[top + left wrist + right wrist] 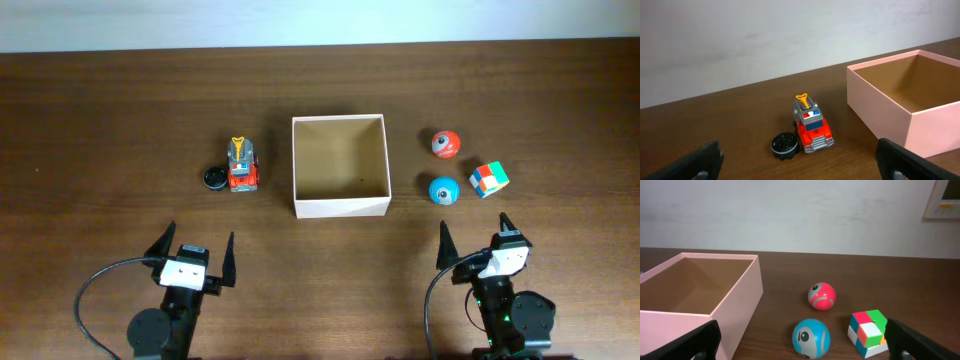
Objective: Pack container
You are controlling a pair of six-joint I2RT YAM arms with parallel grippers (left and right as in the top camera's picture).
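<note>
- container [340, 207]: sq, shallow, open top; pink walls, tan inside; mid-table, btwn toy truck [241, 165] & blue ball [443, 189]
- left gripper [200, 235], right gripper [473, 224]: jaws wide, holding nothing; both well apart from container

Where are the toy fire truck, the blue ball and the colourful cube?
toy fire truck [811, 131]: left wrist view, on its red hood.
blue ball [811, 338]: right wrist view, on its front centre.
colourful cube [868, 332]: right wrist view, middle of its near side.
</note>
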